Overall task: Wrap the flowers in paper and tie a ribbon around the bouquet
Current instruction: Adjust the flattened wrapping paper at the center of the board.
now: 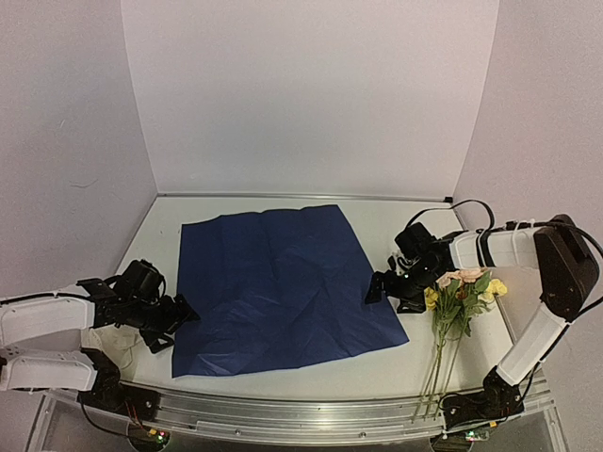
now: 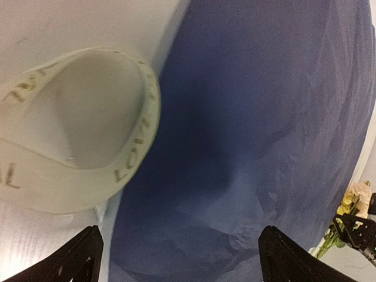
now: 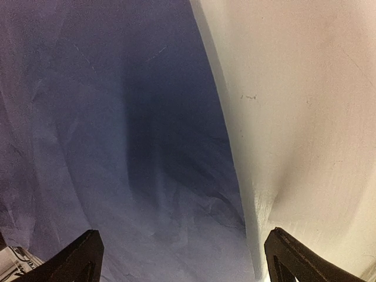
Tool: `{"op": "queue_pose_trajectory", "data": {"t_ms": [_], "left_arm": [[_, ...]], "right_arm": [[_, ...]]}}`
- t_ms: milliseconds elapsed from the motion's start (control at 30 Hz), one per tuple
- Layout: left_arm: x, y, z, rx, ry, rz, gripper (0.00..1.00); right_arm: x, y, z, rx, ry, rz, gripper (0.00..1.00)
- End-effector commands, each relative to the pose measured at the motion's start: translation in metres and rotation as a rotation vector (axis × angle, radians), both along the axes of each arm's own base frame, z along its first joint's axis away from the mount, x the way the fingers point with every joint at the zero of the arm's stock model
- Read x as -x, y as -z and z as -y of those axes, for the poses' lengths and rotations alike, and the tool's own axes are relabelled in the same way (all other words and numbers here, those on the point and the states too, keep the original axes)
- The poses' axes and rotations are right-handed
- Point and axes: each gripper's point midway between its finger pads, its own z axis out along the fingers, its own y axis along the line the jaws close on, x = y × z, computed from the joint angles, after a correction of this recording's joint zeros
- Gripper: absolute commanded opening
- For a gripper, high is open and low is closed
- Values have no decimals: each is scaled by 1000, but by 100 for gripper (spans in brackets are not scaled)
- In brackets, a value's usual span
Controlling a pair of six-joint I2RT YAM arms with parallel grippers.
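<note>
Both grippers stand open and empty, left gripper (image 1: 175, 323) and right gripper (image 1: 384, 292) flanking the flat dark-blue crinkled paper sheet (image 1: 283, 282); pink-and-yellow flower bunch (image 1: 462, 290) lies off its right edge, off-white lettered ribbon (image 2: 126, 158) off its left; wrapping evidently unstarted; next move calls for turning the sheet askew on the table

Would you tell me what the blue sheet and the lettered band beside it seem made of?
The blue sheet looks like thin matte paper, judging by its fine creases. The band looks like off-white fabric ribbon, standing in a soft loop with printed letters, though fabric is a guess.
</note>
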Motion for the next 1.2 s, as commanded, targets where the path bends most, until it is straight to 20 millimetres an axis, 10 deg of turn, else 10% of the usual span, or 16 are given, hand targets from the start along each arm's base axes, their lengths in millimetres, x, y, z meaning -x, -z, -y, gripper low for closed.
{"op": "queue_pose_trajectory", "data": {"t_ms": [0,400,500,733,1167], "left_arm": [[-10,-6,24,134,9,23,81],[-64,-48,15,-41,109,154,1],[-86,-57,8,-80,153,193,0],[-138,-64,4,-84,250,256,0],[-257,-68,23,-114,409,370,2]], "right_arm": [[0,2,-1,-25,25,7,98],[12,9,9,-43,119,6,87],[19,15,10,-66,159,6,73],[34,16,-12,-133,218,34,4],[79,-24,-48,-147,286,207,0]]}}
